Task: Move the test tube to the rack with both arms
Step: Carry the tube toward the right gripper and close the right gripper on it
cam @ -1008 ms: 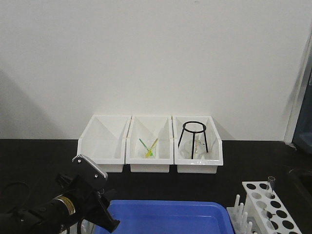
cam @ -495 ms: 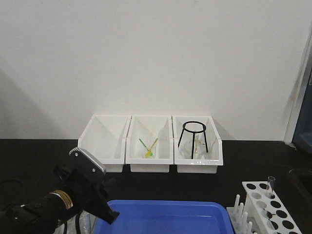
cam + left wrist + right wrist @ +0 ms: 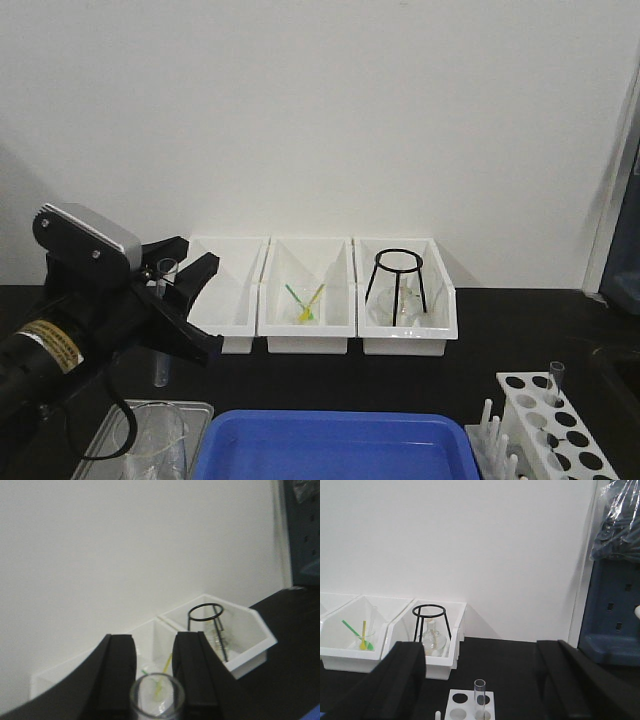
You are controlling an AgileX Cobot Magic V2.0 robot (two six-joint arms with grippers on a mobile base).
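left fingers [image 3: 116, 675] clamp test tube [image 3: 157, 700] upright; right fingers [image 3: 400, 680] wide, near rack [image 3: 470, 705].

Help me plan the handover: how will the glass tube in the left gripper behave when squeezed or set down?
The test tube looks like thin clear glass, so it is probably fragile and slippery in the left gripper. It is slim and seems empty, so likely light. Its bottom looks rounded, so it probably won't stand alone and may roll; it needs a hole in the rack.

blue tub [image 3: 330, 422] beside rack [image 3: 548, 402], open tabletop [image 3: 500, 335] beyond, bins [image 3: 305, 332] behind
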